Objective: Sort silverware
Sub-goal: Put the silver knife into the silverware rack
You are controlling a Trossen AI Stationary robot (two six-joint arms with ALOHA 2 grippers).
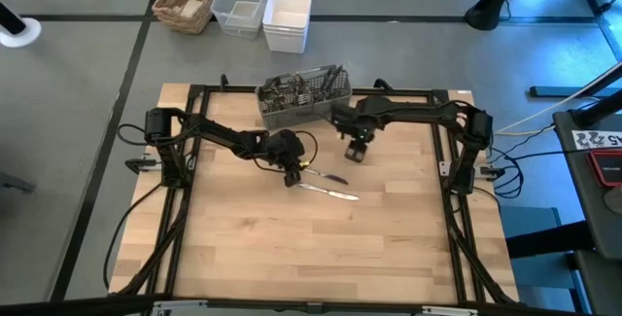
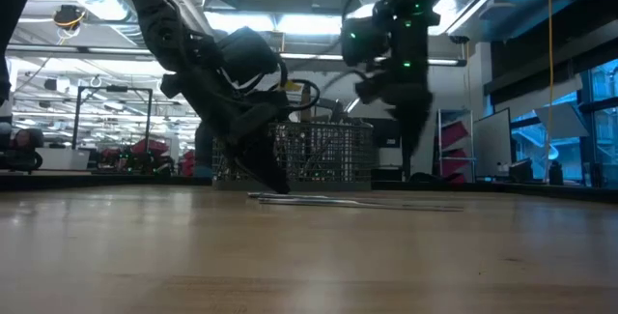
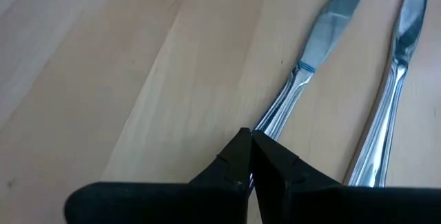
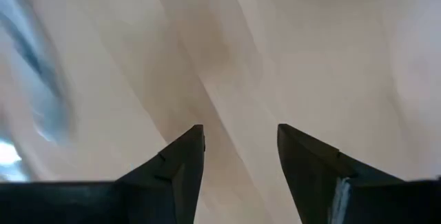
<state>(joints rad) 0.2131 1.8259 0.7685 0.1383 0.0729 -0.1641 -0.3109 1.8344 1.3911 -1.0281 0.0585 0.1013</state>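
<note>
From above, the table (image 1: 243, 248) carries a grey mesh caddy (image 1: 303, 97) at the middle of its far edge, with silverware handles standing in it. The left gripper (image 1: 293, 175) is down near the table's middle, closer to the far edge, its fingers pinched together at the handle end of a knife (image 1: 330, 193) lying flat on the wood; a 2nd knife (image 1: 326, 174) lies just beside it, farther from the caddy. The right gripper (image 1: 357, 153) hangs near the caddy's front, apart from both knives, open with nothing in it. Beyond the table's far edge on the floor sit a wicker basket (image 1: 187, 0) and 2 pale bins (image 1: 262, 12). At table height, the left gripper (image 2: 273, 184) touches the wood in front of the caddy (image 2: 323, 155), and the knives (image 2: 357, 201) show as thin bright lines flat on the surface; the right gripper (image 2: 413, 126) hangs clear above the table. In the left wrist view, the left gripper (image 3: 251, 156) has its fingertips closed to a point at the handle of one knife (image 3: 324, 34), whether actually clamping it I cannot tell; the other knife (image 3: 396, 65) lies alongside, close but not touching. In the right wrist view, the right gripper (image 4: 240, 148) stands partly open over bare wood, with a blurred silvery shape (image 4: 34, 58) at the picture's edge.
</note>
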